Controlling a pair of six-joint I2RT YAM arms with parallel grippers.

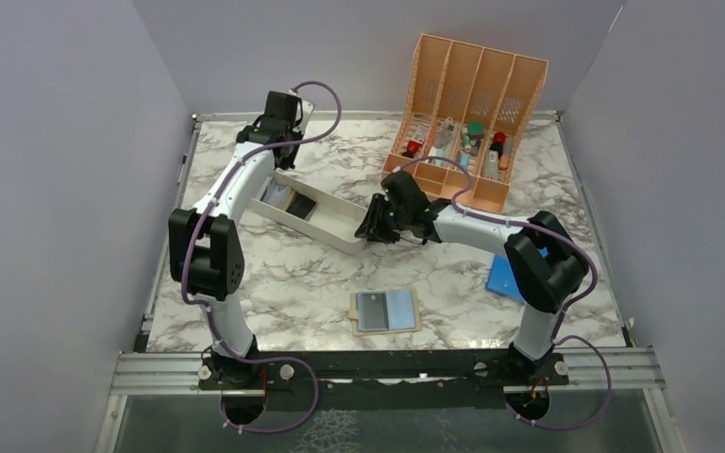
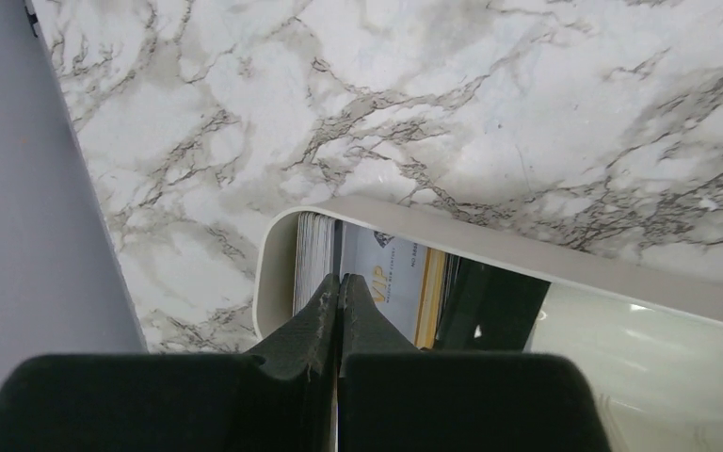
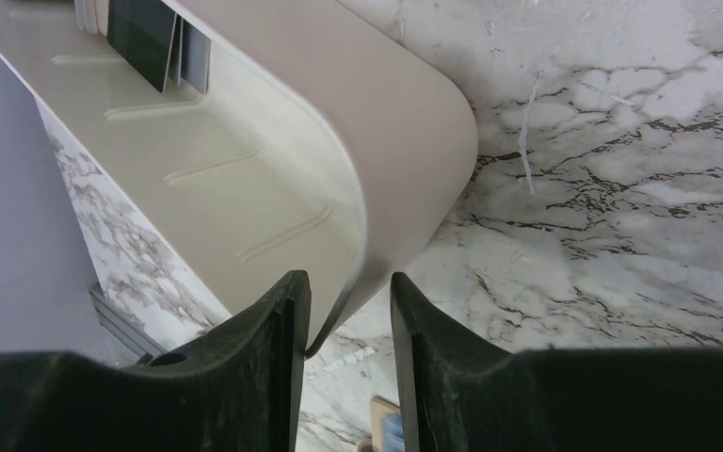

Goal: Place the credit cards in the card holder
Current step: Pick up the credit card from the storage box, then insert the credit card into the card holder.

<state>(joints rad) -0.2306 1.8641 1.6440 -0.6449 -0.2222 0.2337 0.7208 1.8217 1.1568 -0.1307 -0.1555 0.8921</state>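
Firmly shut, the left gripper [image 2: 339, 287] had its two black fingers [image 2: 309, 322] pressed together with no gap at the tips, pointing down into one end of a white tray [image 2: 574, 268]. Whether a card was pinched between them could not be told. Around the tips, at lower centre of the left wrist view, the cards [image 2: 391, 268] stood on edge in that end of the tray. A pale stack was at left, a bluish one lettered VIP with a gold border was in the middle, and a black card [image 2: 490, 301] was at right.

The right gripper [image 3: 346, 282] was partly open astride the tray's other, rounded end, one finger inside the wall and one outside. A strip of marble showed between the outer finger and the wall, and the gripper had hold of nothing. Dark and pale cards leaned at the tray's far end, in the upper left of the right wrist view.

Seen from above, the tray lay slantwise left of the centre of the marble table [image 1: 274, 283], with the left gripper at its upper-left end and the right at its lower-right end. The holder [image 1: 385, 311] lay open and flat at lower centre, blue-grey inside up, well apart from the tray and both grippers. A peach organizer [image 1: 467, 94] holding small items stood at upper right. A blue sheet [image 1: 502, 278] lay at right, partly under the right arm.
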